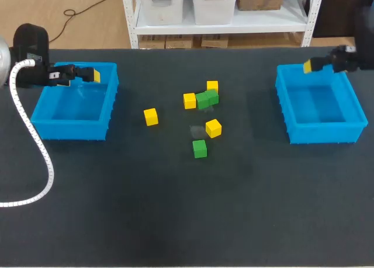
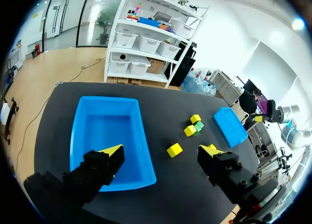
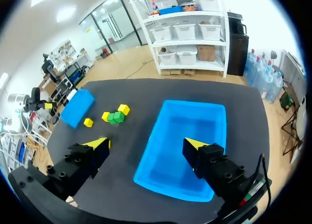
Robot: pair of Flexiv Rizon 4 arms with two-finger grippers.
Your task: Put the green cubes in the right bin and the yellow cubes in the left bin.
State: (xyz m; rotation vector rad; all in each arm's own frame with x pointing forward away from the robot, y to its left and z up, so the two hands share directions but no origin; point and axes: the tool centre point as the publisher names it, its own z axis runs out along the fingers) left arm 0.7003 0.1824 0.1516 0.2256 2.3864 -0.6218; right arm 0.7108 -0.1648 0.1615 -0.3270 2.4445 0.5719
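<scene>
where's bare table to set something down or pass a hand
Widest bare patch: the table in front, from the lone green cube to the near edge. Also bare between the cube cluster and the right bin. Narrower gap between the left bin and the lone yellow cube. Crowded at the middle cluster. Both bins are empty.

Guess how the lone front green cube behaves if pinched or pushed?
The green cube sits flat on one face, so it would probably slide, not roll, on the table. Its square, crisp outline suggests it is stiff, so a pinch should seat squarely. Small beside the right bin, it is likely light.
</scene>
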